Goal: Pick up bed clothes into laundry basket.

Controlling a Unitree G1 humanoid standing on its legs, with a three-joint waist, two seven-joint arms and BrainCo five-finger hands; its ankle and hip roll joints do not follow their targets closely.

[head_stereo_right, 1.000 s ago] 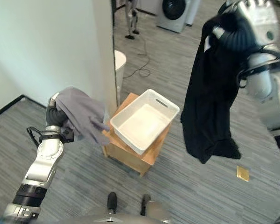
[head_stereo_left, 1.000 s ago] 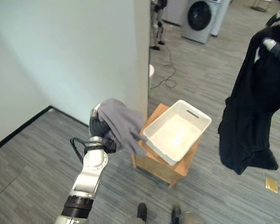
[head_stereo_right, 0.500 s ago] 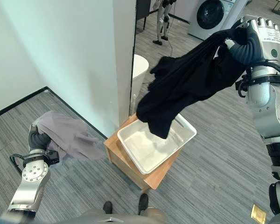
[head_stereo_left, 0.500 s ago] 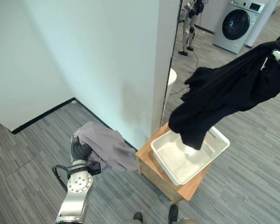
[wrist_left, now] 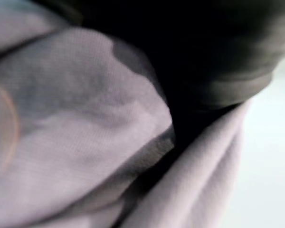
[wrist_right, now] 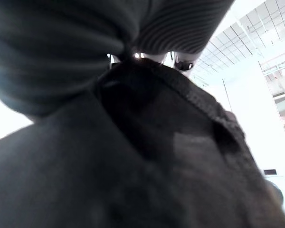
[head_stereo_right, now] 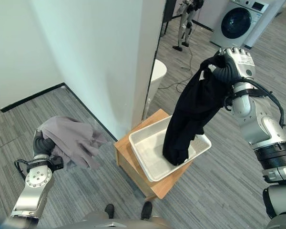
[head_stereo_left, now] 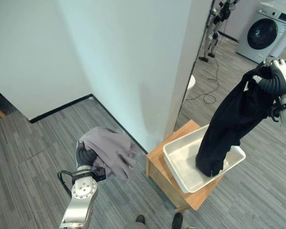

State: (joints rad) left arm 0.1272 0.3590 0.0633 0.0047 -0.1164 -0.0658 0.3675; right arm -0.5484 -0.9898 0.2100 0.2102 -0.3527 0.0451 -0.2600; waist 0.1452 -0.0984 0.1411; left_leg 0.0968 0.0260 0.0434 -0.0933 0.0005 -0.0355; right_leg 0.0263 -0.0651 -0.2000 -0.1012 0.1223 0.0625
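A black garment (head_stereo_right: 193, 114) hangs straight down from my right hand (head_stereo_right: 232, 67), which is shut on its top; its lower end rests inside the white basket (head_stereo_right: 143, 152). The same black cloth (wrist_right: 171, 161) fills the space under that hand's ribbed cover in the right wrist view. The basket stands tilted on a small wooden stand (head_stereo_right: 126, 157) beside a white wall corner. A grey garment (head_stereo_right: 71, 140) is draped over my left hand (head_stereo_right: 42, 145), held up to the left of the stand. The grey cloth (wrist_left: 76, 142) hides that hand's fingers in the left wrist view.
A white wall (head_stereo_left: 133, 57) rises just behind the stand. A washing machine (head_stereo_right: 236, 21) and another humanoid robot (head_stereo_right: 187, 19) stand at the far back. A cable (head_stereo_left: 209, 93) lies on the grey plank floor. A white round object (head_stereo_right: 157, 74) sits behind the wall corner.
My right hand has come down and closer, so the black garment now hangs upright with its end in the basket instead of swinging sideways above it. The camera has shifted.
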